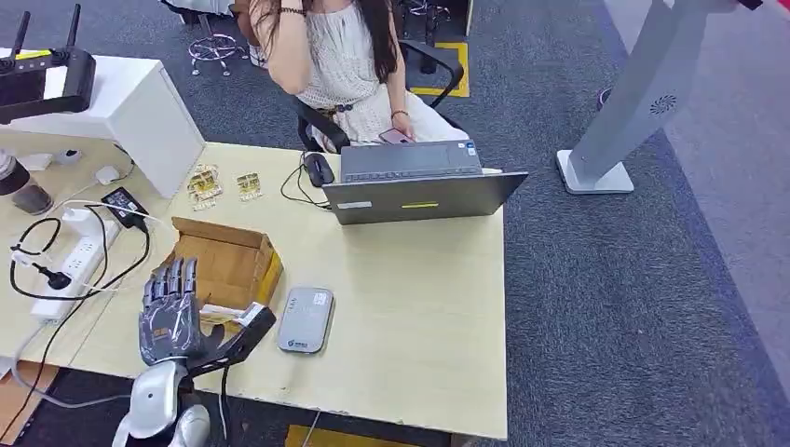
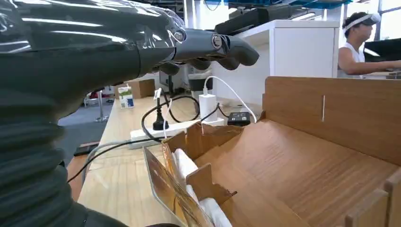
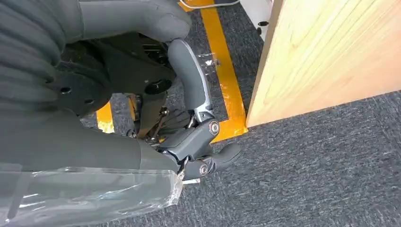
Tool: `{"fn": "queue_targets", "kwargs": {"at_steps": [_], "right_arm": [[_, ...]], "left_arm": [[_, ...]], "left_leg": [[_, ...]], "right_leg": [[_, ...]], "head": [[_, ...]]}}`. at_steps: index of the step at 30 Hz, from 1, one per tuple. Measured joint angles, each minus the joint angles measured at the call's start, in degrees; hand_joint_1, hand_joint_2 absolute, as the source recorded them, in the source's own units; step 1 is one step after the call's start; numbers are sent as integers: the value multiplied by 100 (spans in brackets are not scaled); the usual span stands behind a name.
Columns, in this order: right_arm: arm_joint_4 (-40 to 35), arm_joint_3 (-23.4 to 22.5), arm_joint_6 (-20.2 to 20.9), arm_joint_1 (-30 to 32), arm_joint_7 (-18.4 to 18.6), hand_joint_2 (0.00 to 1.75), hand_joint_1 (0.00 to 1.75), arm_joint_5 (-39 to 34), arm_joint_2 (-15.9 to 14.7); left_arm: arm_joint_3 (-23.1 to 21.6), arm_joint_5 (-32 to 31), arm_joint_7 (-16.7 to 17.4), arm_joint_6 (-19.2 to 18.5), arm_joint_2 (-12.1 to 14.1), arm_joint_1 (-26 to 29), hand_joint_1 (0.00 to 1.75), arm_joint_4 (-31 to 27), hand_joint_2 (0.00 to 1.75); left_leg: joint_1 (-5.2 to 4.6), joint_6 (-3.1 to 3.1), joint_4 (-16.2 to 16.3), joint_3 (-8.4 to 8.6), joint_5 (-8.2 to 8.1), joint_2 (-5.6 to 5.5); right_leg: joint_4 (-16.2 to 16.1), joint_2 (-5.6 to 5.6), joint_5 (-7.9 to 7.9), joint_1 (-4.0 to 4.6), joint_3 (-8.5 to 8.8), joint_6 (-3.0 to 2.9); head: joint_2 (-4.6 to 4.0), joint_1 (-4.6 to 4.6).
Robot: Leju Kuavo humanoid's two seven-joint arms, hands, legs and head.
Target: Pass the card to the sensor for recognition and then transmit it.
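Note:
My left hand (image 1: 172, 312) hovers over the front of an open cardboard box (image 1: 224, 256) at the near left of the table, fingers stretched out flat and thumb out to the side. Several cards (image 1: 222, 313) stand upright in the box's front slot, between palm and thumb. In the left wrist view the fingers (image 2: 213, 47) are above the cards (image 2: 172, 189) and the box (image 2: 302, 161), touching neither. The grey card sensor (image 1: 306, 319) lies flat on the table just right of the box. My right hand (image 3: 189, 142) hangs beside the table over the carpet, holding nothing.
A laptop (image 1: 419, 186) stands open at the table's far side, with a person (image 1: 345, 56) seated behind it. A power strip (image 1: 74, 265) with cables lies left of the box. A white cabinet (image 1: 140, 112) stands at the far left. The table's wooden side (image 3: 326, 52) is close to my right hand.

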Motion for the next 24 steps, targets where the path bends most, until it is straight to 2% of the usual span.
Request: {"fn": "queue_targets", "kwargs": {"at_steps": [4, 5, 24], "right_arm": [[0, 0, 0, 0, 0, 175, 0, 4, 2], [0, 0, 0, 0, 0, 175, 0, 4, 2], [0, 2, -2, -1, 15, 175, 0, 11, 2]], "left_arm": [[-31, 0, 0, -26, 0, 5, 0, 0, 175], [-39, 0, 0, -28, 0, 8, 175, 0, 175], [-127, 243, -90, -177, 13, 44, 175, 0, 175]], "left_leg": [[0, 0, 0, 0, 0, 0], [0, 0, 0, 0, 0, 0], [0, 0, 0, 0, 0, 0]], "right_leg": [[0, 0, 0, 0, 0, 0], [0, 0, 0, 0, 0, 0], [0, 0, 0, 0, 0, 0]], "head": [[0, -2], [0, -2], [0, -2]]}}
